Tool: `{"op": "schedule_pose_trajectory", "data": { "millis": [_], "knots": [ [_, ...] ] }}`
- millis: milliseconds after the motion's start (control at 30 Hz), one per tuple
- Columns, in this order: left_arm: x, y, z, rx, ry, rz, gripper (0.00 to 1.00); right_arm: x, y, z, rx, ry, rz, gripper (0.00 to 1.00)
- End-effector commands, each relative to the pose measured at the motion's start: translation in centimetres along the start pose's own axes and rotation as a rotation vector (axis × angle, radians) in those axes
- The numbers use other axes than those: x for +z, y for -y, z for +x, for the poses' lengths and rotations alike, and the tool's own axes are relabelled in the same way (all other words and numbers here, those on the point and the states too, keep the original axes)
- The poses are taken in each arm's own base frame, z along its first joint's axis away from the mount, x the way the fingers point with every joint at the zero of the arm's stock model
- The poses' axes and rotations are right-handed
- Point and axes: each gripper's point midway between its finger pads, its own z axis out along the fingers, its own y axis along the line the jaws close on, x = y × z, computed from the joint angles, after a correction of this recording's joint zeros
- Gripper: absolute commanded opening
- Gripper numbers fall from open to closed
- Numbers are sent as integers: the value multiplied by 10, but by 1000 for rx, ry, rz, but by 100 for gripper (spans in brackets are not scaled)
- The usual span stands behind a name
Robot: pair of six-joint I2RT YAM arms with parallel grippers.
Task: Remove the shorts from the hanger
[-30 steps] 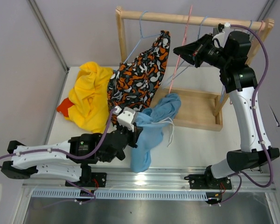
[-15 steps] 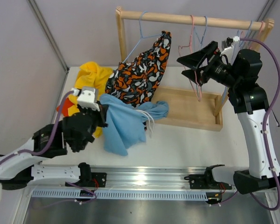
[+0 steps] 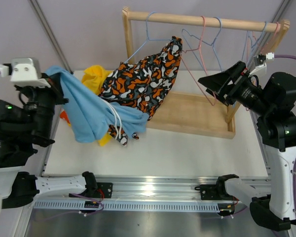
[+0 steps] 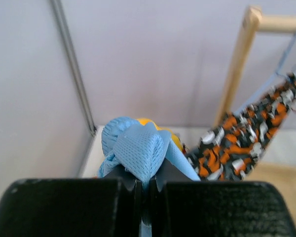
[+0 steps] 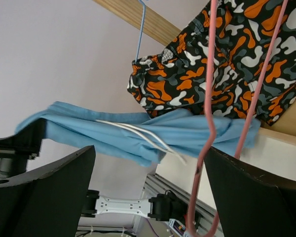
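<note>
My left gripper (image 3: 52,85) is raised at the far left, shut on a bunch of the light blue shorts (image 3: 91,111); the left wrist view shows the mesh fabric (image 4: 140,153) pinched between the closed jaws of the left gripper (image 4: 147,186). These shorts trail down to the right, with the white drawstring (image 3: 119,123) dangling. The black-orange-white blotch shorts (image 3: 148,79) hang from a blue hanger (image 3: 149,30) on the rail. My right gripper (image 3: 206,87) is open just right of the empty pink hanger (image 3: 203,47), which dangles inside the right finger (image 5: 209,123); the right gripper (image 5: 149,165) holds nothing.
Yellow shorts (image 3: 94,75) lie heaped on the table's left, a bit of red-orange fabric (image 3: 64,116) beside them. The wooden rack has a top rail (image 3: 237,23) and a base tray (image 3: 200,116). An empty blue hanger (image 3: 214,37) and others (image 3: 250,42) hang on the rail.
The left arm has swung up and to the left, dragging the light blue shorts off the rack's base. The right gripper has opened, let the pink hanger go and drawn back to the right.
</note>
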Motion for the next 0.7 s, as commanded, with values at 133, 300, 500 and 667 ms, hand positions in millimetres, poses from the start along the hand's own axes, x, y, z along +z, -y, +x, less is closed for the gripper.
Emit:
{"op": "schedule_pose_trajectory", "data": {
  "millis": [133,300,500,667],
  "knots": [
    [14,-7,-61,84,102,-95,0,-17,0,4,-71,26,15,99],
    [53,9,-27,131,24,-110,0,-19,3,9,-96,11,17,99],
    [114,-5,13,127,-104,-187,0,-20,10,16,-123,-8,19,99],
    [140,-45,-17,14,-30,-320,0,-18,20,23,-127,-41,34,99]
  ]
}}
